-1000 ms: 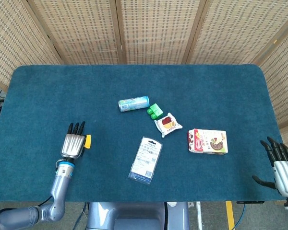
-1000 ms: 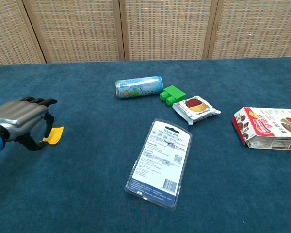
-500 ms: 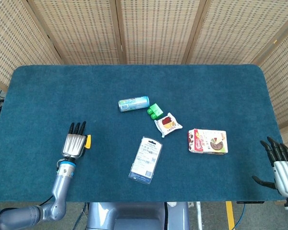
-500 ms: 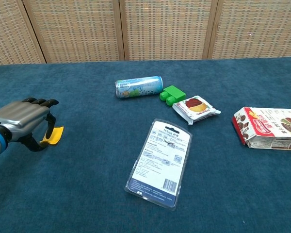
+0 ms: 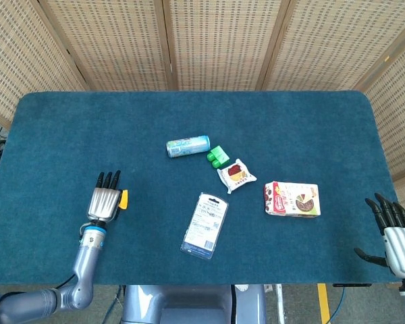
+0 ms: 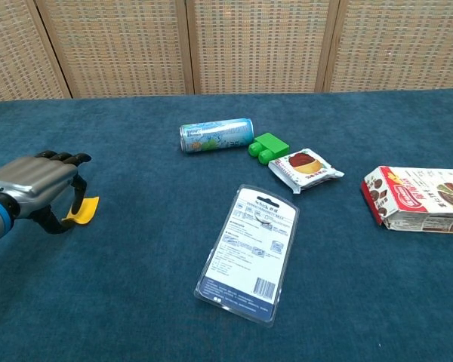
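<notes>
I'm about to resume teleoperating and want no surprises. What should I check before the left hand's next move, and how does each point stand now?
1. Left hand over the yellow piece: ok, right beside it.
2. Piece actually held: cannot tell; the fingers hide the contact.
3. Space around the piece free: ok; the blister pack and can lie well apart.
4. Right hand out of the way: ok, open at the table's edge.
5. Box and snack packet undisturbed: ok, lying flat.
</notes>
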Available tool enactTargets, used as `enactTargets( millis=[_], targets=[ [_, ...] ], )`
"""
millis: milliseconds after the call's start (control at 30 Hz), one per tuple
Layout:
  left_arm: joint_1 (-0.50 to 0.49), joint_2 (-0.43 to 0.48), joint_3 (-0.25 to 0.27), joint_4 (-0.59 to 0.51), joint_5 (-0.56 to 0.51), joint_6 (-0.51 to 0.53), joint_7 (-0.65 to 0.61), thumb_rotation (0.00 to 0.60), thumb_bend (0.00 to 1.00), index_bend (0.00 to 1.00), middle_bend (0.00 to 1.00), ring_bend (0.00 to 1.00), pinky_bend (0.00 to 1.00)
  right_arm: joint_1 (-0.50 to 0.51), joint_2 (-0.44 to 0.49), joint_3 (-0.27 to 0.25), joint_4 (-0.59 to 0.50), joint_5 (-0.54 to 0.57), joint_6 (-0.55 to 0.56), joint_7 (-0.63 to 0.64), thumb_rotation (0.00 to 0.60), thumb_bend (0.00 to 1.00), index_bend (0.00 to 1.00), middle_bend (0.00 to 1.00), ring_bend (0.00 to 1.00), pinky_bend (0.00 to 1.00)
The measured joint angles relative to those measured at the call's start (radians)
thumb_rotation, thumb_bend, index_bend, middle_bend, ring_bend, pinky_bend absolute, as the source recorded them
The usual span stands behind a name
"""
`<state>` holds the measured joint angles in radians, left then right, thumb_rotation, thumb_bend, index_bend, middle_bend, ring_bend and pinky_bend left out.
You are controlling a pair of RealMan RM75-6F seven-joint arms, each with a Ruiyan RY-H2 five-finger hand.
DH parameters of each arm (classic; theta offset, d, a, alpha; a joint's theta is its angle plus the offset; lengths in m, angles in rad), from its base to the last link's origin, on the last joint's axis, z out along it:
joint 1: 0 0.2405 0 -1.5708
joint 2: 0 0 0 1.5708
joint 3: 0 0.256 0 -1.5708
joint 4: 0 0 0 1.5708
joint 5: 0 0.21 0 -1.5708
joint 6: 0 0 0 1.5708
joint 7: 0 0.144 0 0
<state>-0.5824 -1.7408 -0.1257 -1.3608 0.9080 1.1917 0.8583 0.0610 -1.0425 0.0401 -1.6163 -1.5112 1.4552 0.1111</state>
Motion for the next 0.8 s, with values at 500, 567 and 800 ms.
enactTargets(
  millis=[500,567,800],
  targets=[
    [-0.011,-0.013,-0.010,0.020,-0.026,-0.015,0.012,0.600,0.40,0.56,0.00,0.00,0.00,0.000,-0.001,0.000,0.002,0.001,-0.002,0.002,0.600,0.05,0.00,0.00,0.00,0.00],
    [-0.012,-0.012,-0.010,0.018,-0.028,-0.016,0.011,0.600,0.41,0.56,0.00,0.00,0.00,0.001,-0.001,0.000,0.003,0.001,-0.002,0.003,0.600,0.05,0.00,0.00,0.00,0.00],
    [-0.014,-0.012,-0.011,0.017,-0.031,-0.017,0.010,0.600,0.43,0.56,0.00,0.00,0.00,0.001,0.002,0.001,0.001,0.003,-0.003,0.005,0.600,0.05,0.00,0.00,0.00,0.00]
  ],
)
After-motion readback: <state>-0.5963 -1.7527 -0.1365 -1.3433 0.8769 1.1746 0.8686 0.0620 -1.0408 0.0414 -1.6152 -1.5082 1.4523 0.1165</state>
